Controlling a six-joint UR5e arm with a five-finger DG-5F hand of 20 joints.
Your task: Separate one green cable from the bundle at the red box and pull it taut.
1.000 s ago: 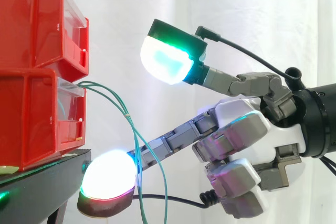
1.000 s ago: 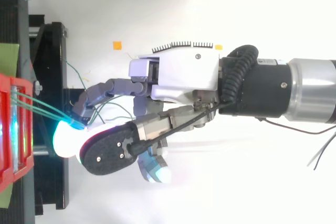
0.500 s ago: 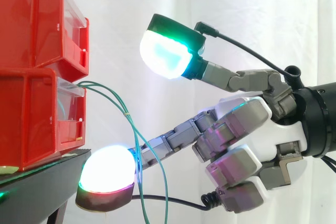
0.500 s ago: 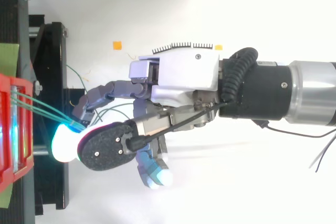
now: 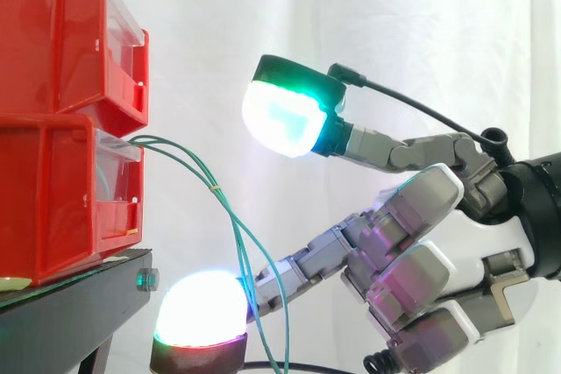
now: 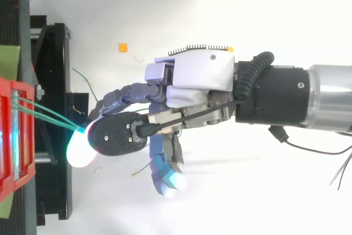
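Thin green cables (image 5: 188,164) leave the lower red bin (image 5: 53,199) and arc down to the right. They cross the side of one long straight finger just behind its glowing pad (image 5: 202,314). My hand (image 5: 491,251) reaches in from the right. Its thumb pad (image 5: 282,118) glows white and green high above the cables, well apart from them. The other fingers are bent near the palm and hold nothing. In the top view the cables (image 6: 49,116) run from the red bin (image 6: 11,136) to the pad beneath my hand (image 6: 198,78).
A second red bin (image 5: 61,41) is stacked on the lower one, both on the black stand (image 5: 79,304). Loose green cable ends (image 6: 82,81) lie near the stand, and a small orange marker (image 6: 123,47) sits on the white surface.
My hand has drawn back to the right and sunk a little. The straight finger's pad went lower and further from the stand, and the cables slid along with it.
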